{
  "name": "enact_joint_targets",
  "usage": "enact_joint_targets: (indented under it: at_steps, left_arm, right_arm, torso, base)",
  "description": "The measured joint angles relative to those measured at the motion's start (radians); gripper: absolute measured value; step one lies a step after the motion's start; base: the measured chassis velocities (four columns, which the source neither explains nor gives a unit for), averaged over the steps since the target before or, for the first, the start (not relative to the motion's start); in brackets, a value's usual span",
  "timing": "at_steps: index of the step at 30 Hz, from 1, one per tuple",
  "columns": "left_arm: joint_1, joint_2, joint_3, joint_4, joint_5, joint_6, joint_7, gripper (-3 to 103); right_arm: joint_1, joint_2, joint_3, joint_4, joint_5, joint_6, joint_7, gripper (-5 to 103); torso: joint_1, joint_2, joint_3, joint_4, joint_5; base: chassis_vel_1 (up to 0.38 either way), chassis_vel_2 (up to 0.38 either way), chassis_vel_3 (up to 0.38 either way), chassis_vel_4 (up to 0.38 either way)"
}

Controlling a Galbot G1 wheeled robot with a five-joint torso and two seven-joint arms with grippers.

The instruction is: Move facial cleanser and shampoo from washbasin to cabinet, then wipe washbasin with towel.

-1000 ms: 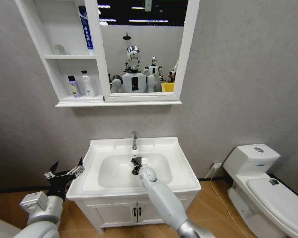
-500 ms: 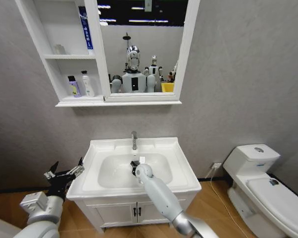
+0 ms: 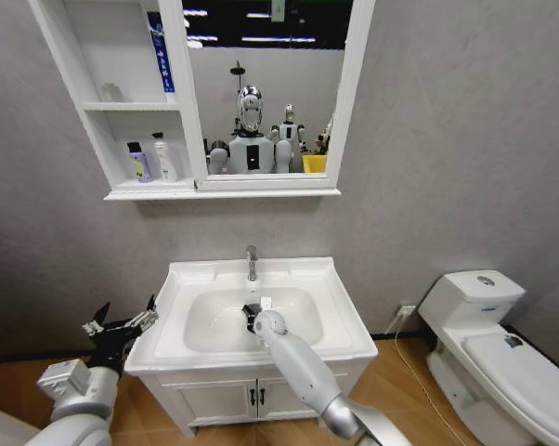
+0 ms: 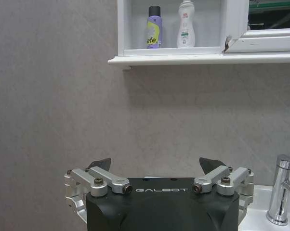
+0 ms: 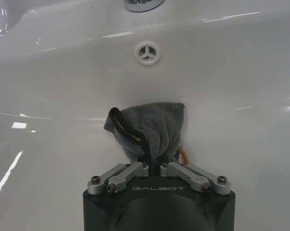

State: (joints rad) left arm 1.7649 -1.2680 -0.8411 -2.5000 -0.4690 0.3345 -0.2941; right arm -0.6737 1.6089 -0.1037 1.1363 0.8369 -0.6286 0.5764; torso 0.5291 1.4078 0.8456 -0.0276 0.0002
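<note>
The right gripper [image 5: 153, 163] pinches the soft, bunched towel [image 5: 150, 127] inside the washbasin [image 3: 340, 297]; beside the washbasin, the left gripper [image 4: 157, 166] waits with fingers spread.

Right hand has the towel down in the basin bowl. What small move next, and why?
Probably sweep the right hand, shut on the towel, sideways across the washbasin wall below the overflow hole: the cloth already rests on the ceramic, and both bottles sit on the cabinet shelf.
</note>
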Motion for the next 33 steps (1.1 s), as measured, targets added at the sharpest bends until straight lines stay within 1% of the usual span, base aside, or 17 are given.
enact_joint_targets:
  at_steps: [7,15,30,33]
  left_arm:
    - [0.000,0.000,0.000,0.000,0.000,0.000,0.000,100]
    - [0.000,0.000,0.000,0.000,0.000,0.000,0.000,100]
    - [0.000,0.000,0.000,0.000,0.000,0.000,0.000,100]
    - [0.000,0.000,0.000,0.000,0.000,0.000,0.000,100]
  right_arm:
    - [-0.004,0.000,-0.007,0.002,-0.004,0.010,-0.003,5]
    - [-0.034,0.000,-0.023,0.095,0.004,-0.008,0.028,5]
    - [-0.032,-0.001,0.011,0.055,-0.019,-0.004,0.017,5]
    - [-0.038,-0.015,0.017,0.063,-0.017,-0.004,0.021,5]
  torso:
    - [0.000,0.000,0.000,-0.0001,0.0000]
    - [0.000,0.000,0.000,0.0000,0.0000]
    - [0.000,0.000,0.000,-0.0001,0.0001]
    - [0.000,0.000,0.000,0.0000,0.0002]
  base:
    - [0.000,0.000,0.000,0.000]
    - [0.000,0.000,0.000,0.000]
    - [0.000,0.000,0.000,0.000]
    - [0.000,0.000,0.000,0.000]
